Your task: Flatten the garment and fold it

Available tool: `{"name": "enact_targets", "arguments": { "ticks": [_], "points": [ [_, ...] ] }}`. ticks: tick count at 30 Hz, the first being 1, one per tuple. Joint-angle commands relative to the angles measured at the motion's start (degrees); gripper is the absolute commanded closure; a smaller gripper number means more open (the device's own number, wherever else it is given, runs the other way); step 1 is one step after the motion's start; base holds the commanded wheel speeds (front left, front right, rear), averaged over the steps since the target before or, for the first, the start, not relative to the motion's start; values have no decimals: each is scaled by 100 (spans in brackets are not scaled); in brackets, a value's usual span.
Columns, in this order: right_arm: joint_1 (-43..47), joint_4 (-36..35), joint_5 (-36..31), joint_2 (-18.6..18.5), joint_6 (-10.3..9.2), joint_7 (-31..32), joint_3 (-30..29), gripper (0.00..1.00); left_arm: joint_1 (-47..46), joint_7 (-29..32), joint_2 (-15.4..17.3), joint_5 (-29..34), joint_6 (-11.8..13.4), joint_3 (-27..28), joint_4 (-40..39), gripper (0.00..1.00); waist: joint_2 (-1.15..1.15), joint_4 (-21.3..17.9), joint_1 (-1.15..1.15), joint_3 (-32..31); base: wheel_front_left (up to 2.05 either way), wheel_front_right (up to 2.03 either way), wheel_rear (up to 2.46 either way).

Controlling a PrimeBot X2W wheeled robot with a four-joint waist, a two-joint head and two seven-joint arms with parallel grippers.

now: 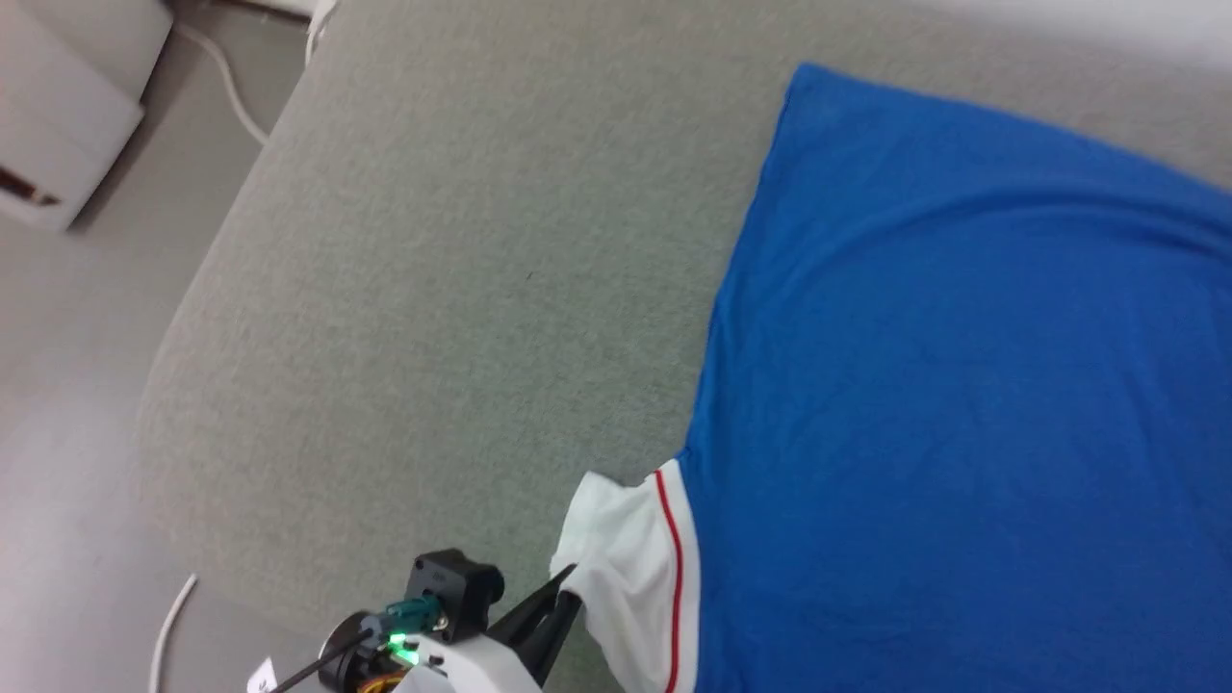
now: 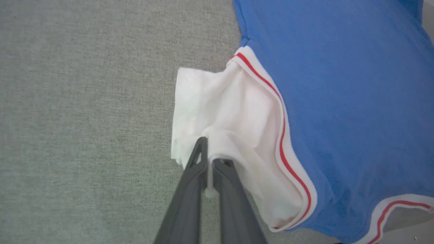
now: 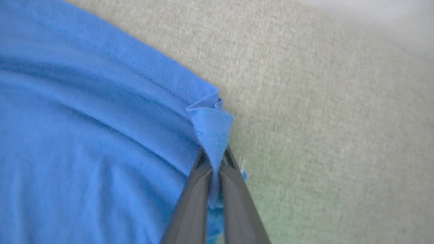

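Observation:
The garment [image 1: 943, 385], a royal-blue T-shirt with a white sleeve [image 1: 626, 568] edged in red and white, lies spread on a grey-green fabric surface [image 1: 462, 289], plain blue side up. My left gripper [image 1: 566, 589] sits at the bottom centre of the head view, shut on the white sleeve [image 2: 223, 112]; in the left wrist view a fold of white cloth is pinched in the left gripper [image 2: 209, 154]. In the right wrist view my right gripper [image 3: 214, 159] is shut on a blue hem corner [image 3: 210, 125] of the garment [image 3: 84, 152].
The grey-green surface ends in a rounded edge at the left, with pale floor [image 1: 58, 433] beyond. A white cable [image 1: 226, 82] and a white box [image 1: 58, 115] lie on the floor at the upper left. Another white cable [image 1: 171, 626] shows at the lower left.

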Motion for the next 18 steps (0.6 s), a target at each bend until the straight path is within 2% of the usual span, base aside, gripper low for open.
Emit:
{"name": "enact_targets", "arguments": {
  "ticks": [1,6,11,14,18],
  "points": [
    [470,105,124,21,-4,4,123,100,89,-11,6,-53,63,55,46,100,0,-555,1,-632,0,0,0],
    [1230,-301,633,-81,-4,-159,339,100,256,-98,15,-145,177,163,203,100,0,-908,1,-1043,0,0,0],
    [2165,-952,1085,-296,-4,-251,232,100,376,-186,65,-187,246,247,369,100,0,-1163,1,-1299,0,0,0],
    [2796,-1401,1253,-391,-4,-134,-12,100,471,-227,99,-207,288,282,420,100,0,-1286,1,-1400,0,0,0],
    [3677,-2033,1308,-309,-4,178,-481,100,587,-276,113,-247,344,318,496,100,0,-1411,1,-1522,0,0,0]
  ]
}}
